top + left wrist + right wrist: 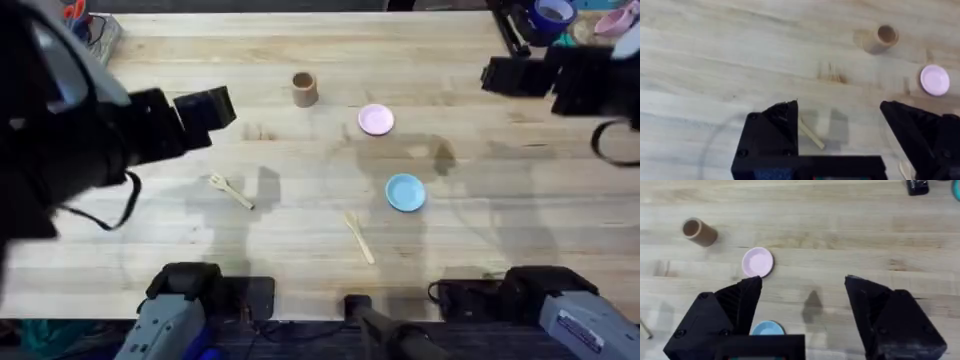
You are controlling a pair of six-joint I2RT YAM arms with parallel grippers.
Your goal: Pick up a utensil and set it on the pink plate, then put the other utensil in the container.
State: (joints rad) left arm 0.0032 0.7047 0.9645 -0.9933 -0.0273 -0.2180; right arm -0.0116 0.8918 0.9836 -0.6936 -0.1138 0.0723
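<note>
You have bright, even light from above on the pale surface, with no glare. Soft grey shadows lie beside the fork and near the blue plate. The left arm, close under your overhead camera, is dark and blurred.

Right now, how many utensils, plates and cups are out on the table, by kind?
Wooden utensils: 2, a fork and a spoon
Plates: 2, pink plate and blue plate
Cups: 1, brown cup
Total: 5
</note>
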